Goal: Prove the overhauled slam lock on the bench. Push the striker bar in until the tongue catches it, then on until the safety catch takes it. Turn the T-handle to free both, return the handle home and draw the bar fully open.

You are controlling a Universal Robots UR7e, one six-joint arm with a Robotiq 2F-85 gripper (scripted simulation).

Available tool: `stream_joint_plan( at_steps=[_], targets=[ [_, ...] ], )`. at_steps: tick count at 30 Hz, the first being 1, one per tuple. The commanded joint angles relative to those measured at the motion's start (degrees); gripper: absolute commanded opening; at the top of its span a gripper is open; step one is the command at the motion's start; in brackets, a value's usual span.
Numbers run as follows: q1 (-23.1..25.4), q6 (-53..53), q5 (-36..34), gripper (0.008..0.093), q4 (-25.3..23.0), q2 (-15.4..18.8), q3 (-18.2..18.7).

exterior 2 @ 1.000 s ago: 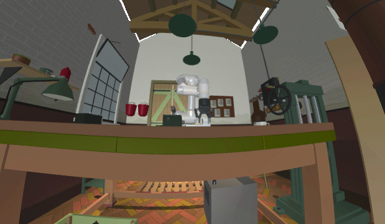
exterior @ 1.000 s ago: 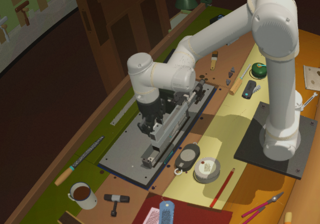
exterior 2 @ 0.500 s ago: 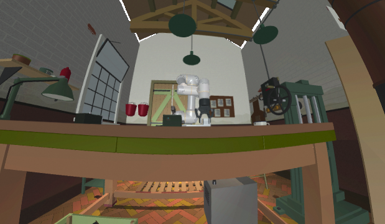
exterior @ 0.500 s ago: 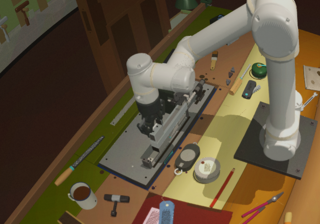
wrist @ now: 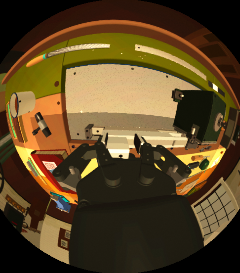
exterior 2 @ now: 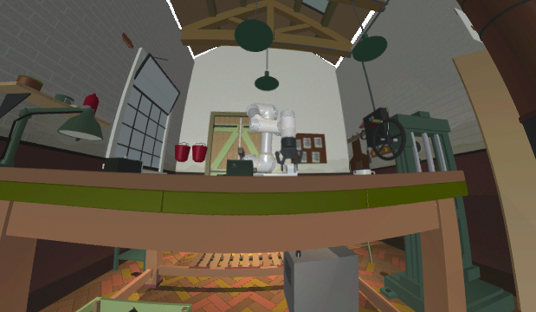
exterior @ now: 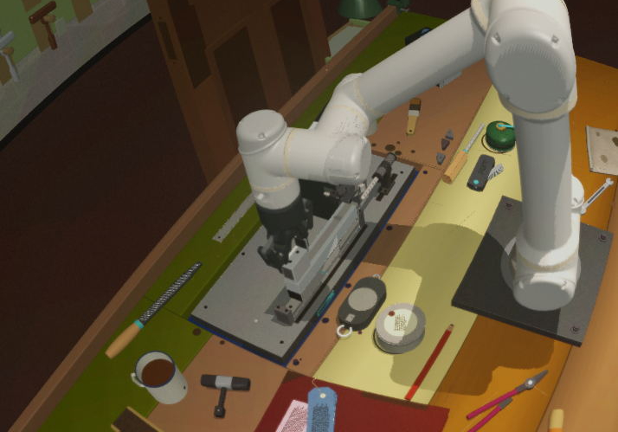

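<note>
The pale grey striker bar [exterior: 312, 252] [wrist: 119, 146] is straddled at its outer end by my open gripper [exterior: 287, 255] [wrist: 120, 142] [exterior 2: 290, 167], which reaches down from above. The bar runs along its rail on the grey base plate [exterior: 294, 262] toward the dark lock case [wrist: 198, 115] at the far end. A small end block [exterior: 284, 313] [wrist: 89, 131] stands on the rail past the bar's outer end. The T-handle [exterior: 382, 172] [wrist: 221, 121] sits at the lock case. Tongue and safety catch are hidden.
The arm's base plate [exterior: 529, 267] sits right of the lock. A round tin [exterior: 399, 326], a dark tape measure [exterior: 362, 301] and a red pencil [exterior: 429, 362] lie beside the base plate. A file [exterior: 154, 310], a mug [exterior: 157, 375] and a small mallet [exterior: 224, 385] lie at the near end.
</note>
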Motion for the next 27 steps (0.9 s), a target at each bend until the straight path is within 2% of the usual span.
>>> stream_joint_plan(
  at_steps=[1,27],
  targets=[
    [0.16,0.16,0.01,0.0080,-0.03,0.07,-0.10],
    [4.20,4.19,0.01,0.0080,0.49,2.17,-2.73]
  ],
)
